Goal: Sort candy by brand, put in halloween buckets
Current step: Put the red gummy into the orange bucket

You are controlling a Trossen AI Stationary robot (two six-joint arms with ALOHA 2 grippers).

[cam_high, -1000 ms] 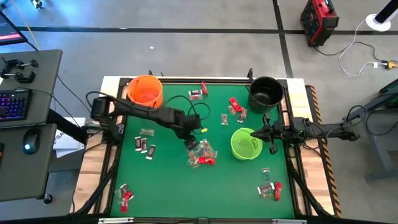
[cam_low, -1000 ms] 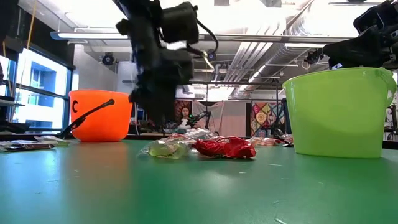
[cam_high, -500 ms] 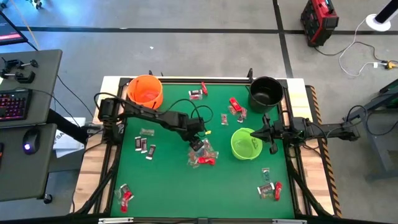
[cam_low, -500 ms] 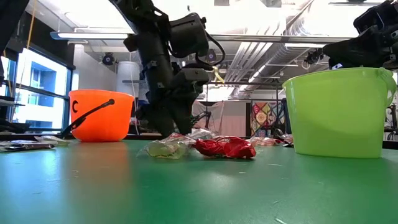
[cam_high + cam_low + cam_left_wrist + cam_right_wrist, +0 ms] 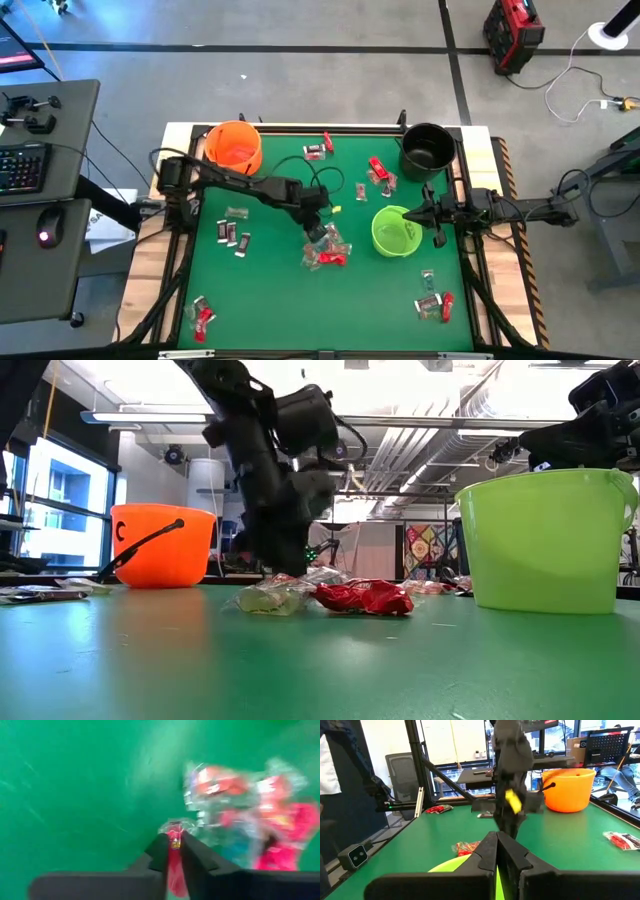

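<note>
The left tool (image 5: pixel 173 851) is pinched on a red candy (image 5: pixel 174 841) at the edge of the central candy pile (image 5: pixel 326 248) (mid-desk, beside the green bucket (image 5: pixel 395 231)), evidently isolating one brand; the right tool (image 5: pixel 496 851) waits, fingers together, over that bucket.

Buckets: one (image 5: pixel 234 146) stood at the worktop's (image 5: pixel 270 290) far-left corner, one (image 5: pixel 427 148) at the far-right corner, one (image 5: pixel 395 231) right of centre
Central candy pile (image 5: pixel 325 250): just left of the centre-right bucket
Left pincer (image 5: pixel 318 234): at that pile's far edge
Right pincer (image 5: pixel 408 213): over the centre-right bucket's rim
Other candy: near-left corner (image 5: pixel 200 314), near-right (image 5: pixel 433 300), left side (image 5: pixel 234 232), between the far buckets (image 5: pixel 320 147)
</note>
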